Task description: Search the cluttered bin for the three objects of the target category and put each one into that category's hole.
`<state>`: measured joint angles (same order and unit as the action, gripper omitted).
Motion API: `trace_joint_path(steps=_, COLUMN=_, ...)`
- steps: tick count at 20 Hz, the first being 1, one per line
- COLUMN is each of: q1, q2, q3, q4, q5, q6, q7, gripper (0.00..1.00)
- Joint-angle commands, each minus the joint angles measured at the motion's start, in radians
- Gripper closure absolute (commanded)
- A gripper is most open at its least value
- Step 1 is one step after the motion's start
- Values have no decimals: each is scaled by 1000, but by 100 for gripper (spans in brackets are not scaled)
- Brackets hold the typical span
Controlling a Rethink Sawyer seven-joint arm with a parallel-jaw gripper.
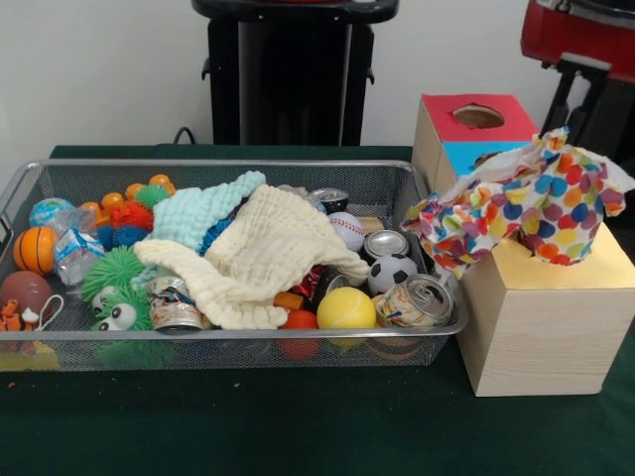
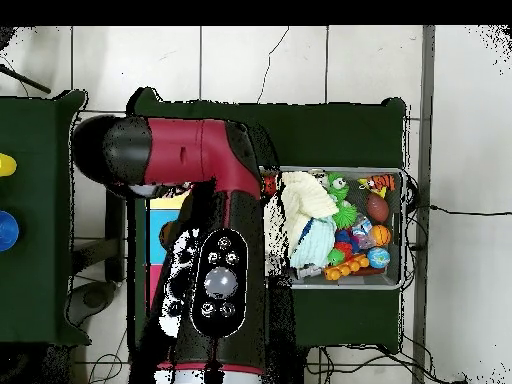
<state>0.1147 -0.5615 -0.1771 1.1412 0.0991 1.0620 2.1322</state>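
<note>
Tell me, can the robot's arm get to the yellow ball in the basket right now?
Probably yes. The yellow ball lies uncovered at the wire basket's front edge, beside the cream cloth, not under it. The arm is off to the side.

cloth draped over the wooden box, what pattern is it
White cloth with multicoloured polka dots; the front view shows it best.

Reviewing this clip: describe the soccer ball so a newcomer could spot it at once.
Look in the wire mesh bin, toward its end nearest the wooden box. The soccer ball sits below an upright silver can; it alone has black-and-white patches, unlike the red-stitched baseball.
</note>
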Motion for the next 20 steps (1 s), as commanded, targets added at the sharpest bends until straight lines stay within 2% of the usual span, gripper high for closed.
trace_joint_path(steps=1, q1=-48, q2=27, q3=87, q4=189, q5=-48, q6=-127, q7=-32, gripper=100)
trace_joint_path(steps=7, q1=-29, q2=62, q3=78, q4=186, q5=-78, q6=-177, q7=-9, gripper=100)
trace_joint_path(steps=20, q1=27, q2=124, q3=68, q4=132, q5=-120, q6=-189, q7=57, gripper=100)
